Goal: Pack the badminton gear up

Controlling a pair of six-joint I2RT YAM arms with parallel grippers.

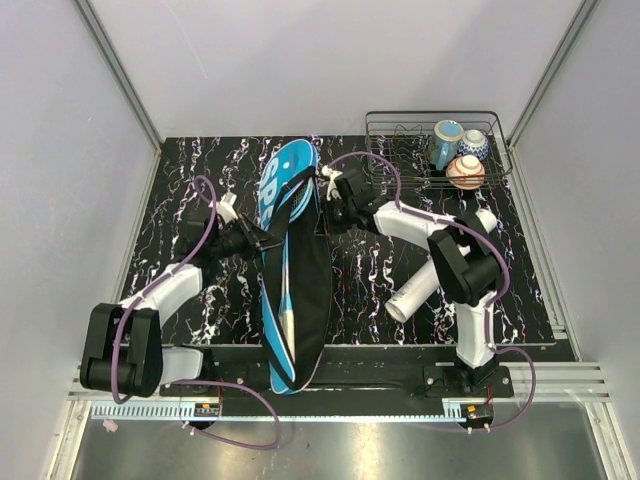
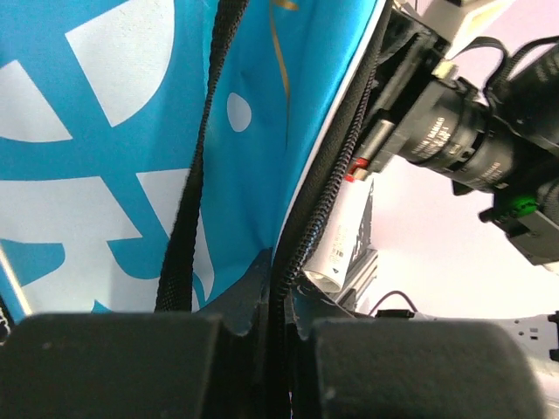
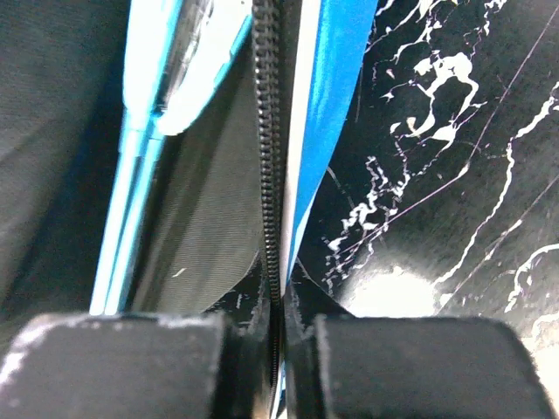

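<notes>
The teal "SPORT" racket bag lies lengthwise in the middle of the table, its black side open. My left gripper is shut on the bag's zipper edge; the left wrist view shows the jaws pinching it. My right gripper is shut on the opposite zipper edge, with the jaws closed on it. A blue racket frame lies inside the bag, and a white handle shows near its lower end. The long white tube lies on the table to the right, also in the left wrist view. No shuttlecocks are in view.
A black wire rack with three ceramic cups stands at the back right. The black marbled table ends at a metal rail in front. The right arm fills the top right of the left wrist view.
</notes>
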